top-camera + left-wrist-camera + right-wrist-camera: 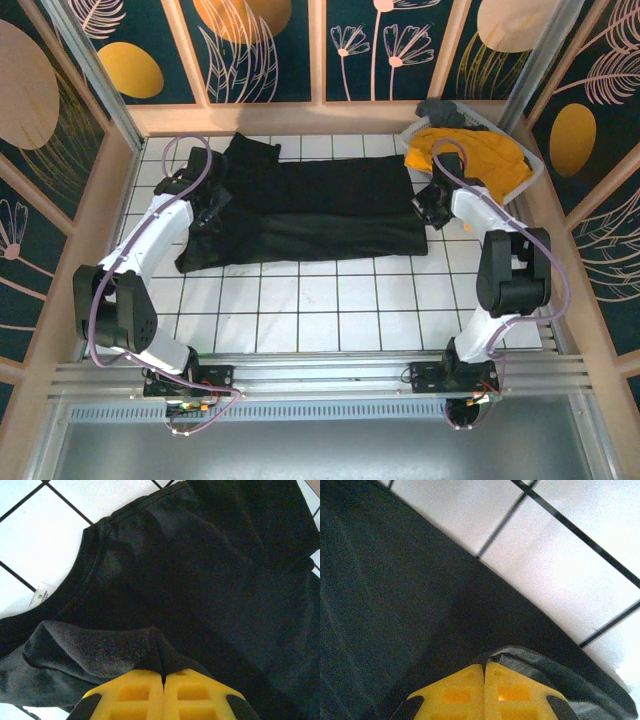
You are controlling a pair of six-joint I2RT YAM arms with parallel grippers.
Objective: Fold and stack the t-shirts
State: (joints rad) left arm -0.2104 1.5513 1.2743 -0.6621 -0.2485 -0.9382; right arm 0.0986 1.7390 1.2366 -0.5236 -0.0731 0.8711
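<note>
Left tool (pixel 205 215): closed, gripping the left end of the black t-shirt (pixel 320 210). On the wrist camera, left tool (pixel 163 677) with yellow pads (pixel 130 695) pressed together on a raised fold of the black t-shirt (pixel 210 580). Ahead and to the left of this tool: curved collar with a small white label (pixel 41 594) at its inner edge, lying against the white tiled surface (pixel 45 535). Ahead and to the right: shirt body, flat and dark.

Right tool (pixel 428 207): closed likewise, at the right end of the black t-shirt. On its wrist camera, right tool (pixel 484 669) with pads meeting and no visible gap, clamped on a rolled edge of the black t-shirt (pixel 385 605). Left of and ahead of this tool: flat black cloth. Right of it: bare tiles of the surface (pixel 570 570), dark grout lines between them.

From above: black t-shirt spread between the two tools across the far half of the surface (pixel 320 310), a long crease running from one tool toward the other. One sleeve beyond the left tool, toward the far wall; a loose corner trailing on its near side.

Yellow t-shirt (pixel 480 160): crumpled in a white basket (pixel 520 140) just beyond the right tool, draped over the rim, apart from the black t-shirt.
</note>
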